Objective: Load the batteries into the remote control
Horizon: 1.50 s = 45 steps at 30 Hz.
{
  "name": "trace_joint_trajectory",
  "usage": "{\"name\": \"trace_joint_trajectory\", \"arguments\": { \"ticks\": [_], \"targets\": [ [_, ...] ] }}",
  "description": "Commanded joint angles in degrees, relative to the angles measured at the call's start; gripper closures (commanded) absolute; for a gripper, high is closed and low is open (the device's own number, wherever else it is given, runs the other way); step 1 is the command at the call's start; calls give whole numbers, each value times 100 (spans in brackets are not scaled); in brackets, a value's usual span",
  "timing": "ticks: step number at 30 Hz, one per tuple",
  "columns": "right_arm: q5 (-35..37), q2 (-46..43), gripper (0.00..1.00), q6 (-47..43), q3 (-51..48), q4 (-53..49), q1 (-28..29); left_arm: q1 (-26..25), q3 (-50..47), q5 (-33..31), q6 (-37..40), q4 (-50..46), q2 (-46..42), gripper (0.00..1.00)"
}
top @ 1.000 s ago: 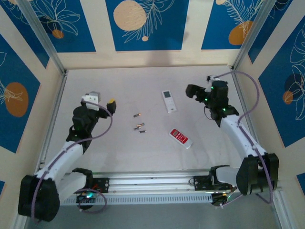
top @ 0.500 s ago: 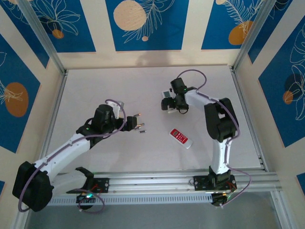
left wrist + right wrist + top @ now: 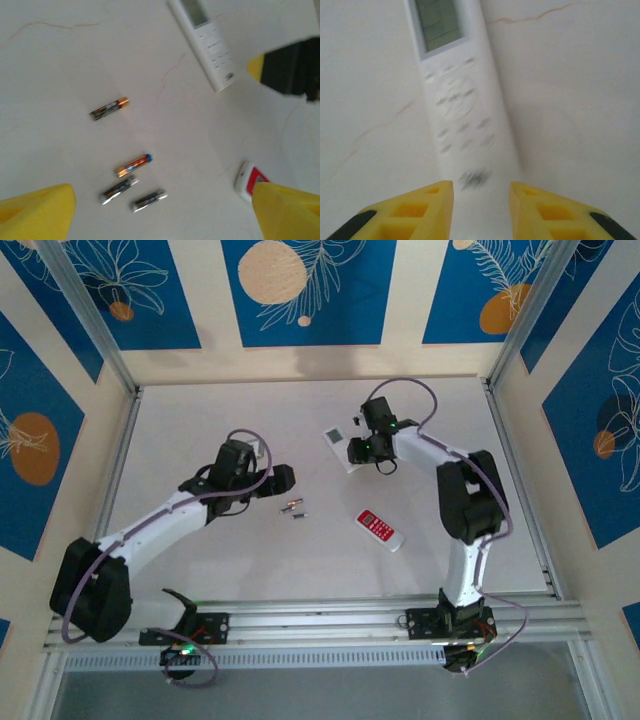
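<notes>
Left wrist view: red remote [image 3: 248, 181] lies apart from four batteries [image 3: 134, 165].

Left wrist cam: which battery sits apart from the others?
The grey battery with the orange end, lying alone higher in the view; the other three are bunched together below it, toward the bottom edge.

Robot lab cell: aluminium frame [image 3: 112, 362], blue patterned wall panels [image 3: 305, 295], white table [image 3: 250, 410], bolted arms [image 3: 150, 530].
</notes>
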Motion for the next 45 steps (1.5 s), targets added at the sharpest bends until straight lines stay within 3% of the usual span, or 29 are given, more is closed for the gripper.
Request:
{"name": "trace_joint_trajectory", "arguments": {
  "ticks": [1, 3, 5, 8, 10, 14, 20, 22, 26, 29, 33, 37, 40, 45],
  "targets": [
    [-1090, -862, 64, -54, -637, 278, 75, 41, 447, 703, -706, 695, 321, 13],
    [-1435, -1229, 64, 29, -939, 466, 147, 45, 721, 969, -815, 1005, 581, 15],
    [-1263, -1352, 61, 110, -1116, 590, 204, 44, 876, 1019, -982, 1192, 793, 16],
    [-531, -1162, 28, -73, -1051, 592, 210, 38, 1107, 1026, -995, 1061, 1034, 17],
    [-168, -818, 18, -482, -882, 641, 221, 30, 1075, 887, -894, 946, 1042, 16],
    [370, 217, 17, -1251, 106, 208, 221, 37, 825, 553, -635, 549, 823, 15],
    [872, 1359, 14, -1716, 1495, -619, 291, 42, 449, 220, -301, 119, 462, 12],
    [956, 1628, 16, -1678, 1836, -938, 303, 41, 443, 201, -235, 10, 458, 11],
    [1060, 1933, 28, -1624, 2068, -1376, 402, 45, 428, 198, -223, 0, 458, 10],
    [1363, 2096, 29, -1677, 2084, -1591, 573, 45, 401, 157, -292, 61, 464, 9],
    [1098, 2301, 34, -1607, 2234, -1915, 562, 46, 384, 215, -329, 109, 501, 7],
    [1003, 2310, 47, -1484, 2344, -2084, 549, 47, 315, 193, -450, 139, 475, 6],
    [1314, 1957, 52, -1527, 2102, -1769, 648, 47, 329, 174, -640, 125, 461, 3],
    [129, 623, 55, -1126, 1321, -946, 606, 103, 405, 514, -1107, 555, 538, 0]
  ]
}}
